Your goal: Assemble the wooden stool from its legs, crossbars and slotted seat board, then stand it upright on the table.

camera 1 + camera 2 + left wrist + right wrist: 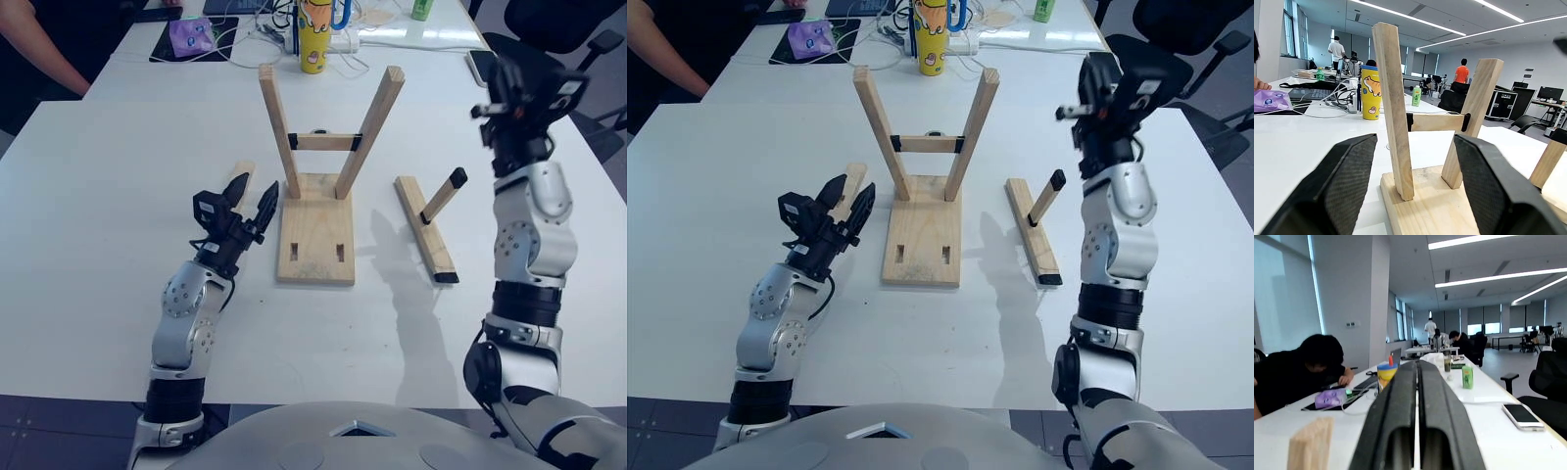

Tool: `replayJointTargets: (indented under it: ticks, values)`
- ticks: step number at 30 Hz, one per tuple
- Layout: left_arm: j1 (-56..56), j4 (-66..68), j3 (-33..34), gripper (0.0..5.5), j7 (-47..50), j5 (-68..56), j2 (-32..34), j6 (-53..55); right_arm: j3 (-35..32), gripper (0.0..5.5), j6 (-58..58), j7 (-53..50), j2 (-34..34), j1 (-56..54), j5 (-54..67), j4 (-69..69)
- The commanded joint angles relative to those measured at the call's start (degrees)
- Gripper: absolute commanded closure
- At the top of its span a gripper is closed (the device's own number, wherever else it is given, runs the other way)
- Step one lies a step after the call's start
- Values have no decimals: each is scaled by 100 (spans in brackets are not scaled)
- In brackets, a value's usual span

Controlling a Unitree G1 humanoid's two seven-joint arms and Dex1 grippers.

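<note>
While your black left gripper gapes wide beside the pale wooden slotted seat board, your right gripper hangs raised, pinched closed.

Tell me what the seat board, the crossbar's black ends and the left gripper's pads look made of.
Seat board: pale bare wood, grain showing, matte. Crossbar ends: black and smooth, likely plastic or rubber caps; too small to tell. Left gripper pads: black with a fine woven-looking texture, probably rubber.
</note>
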Motion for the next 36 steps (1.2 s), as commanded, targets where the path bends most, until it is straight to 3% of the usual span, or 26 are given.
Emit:
replayJointTargets:
  ticks: [1, 4, 8, 14, 22, 24, 27, 30, 34, 36]
  values:
    - [70, -46, 6, 258, 45, 21, -13, 11, 149, 547, 159, 6, -86, 83, -161, 16]
    - [79, -74, 2, 258, 74, 21, -28, 15, 691, 547, 768, 99, -42, 961, -584, 806]
    - [-74, 6, 8, 258, 35, -26, -15, 52, 808, 547, 1437, 248, 180, 1931, -444, 1569]
    - [-64, 37, -21, 258, 118, 82, -53, -1, 720, 547, 1217, 376, 178, 924, -118, 1281]
    - [-129, 193, -66, 258, 294, 451, -14, -36, 295, 547, 709, 593, 259, 757, 356, 688]
    - [-144, 220, -35, 258, 257, 387, -22, -11, 283, 547, 837, 668, 323, 643, 652, 296]
    - [-141, 255, 3, 258, 239, 337, -22, 3, 311, 547, 1975, 1015, 429, 471, 2127, -559]
    - [-184, 312, 1, 258, 212, 335, -12, -14, 696, 547, 2837, 1765, -110, 1000, 2712, -1175]
    - [-235, 413, 9, 258, 155, 329, -2, -57, 1625, 547, 2842, 2592, -1108, 2092, 1779, -1363]
    - [-228, 462, 6, 258, 140, 332, -6, -86, 1863, 547, 2723, 2773, -1242, 2463, 1511, -1359]
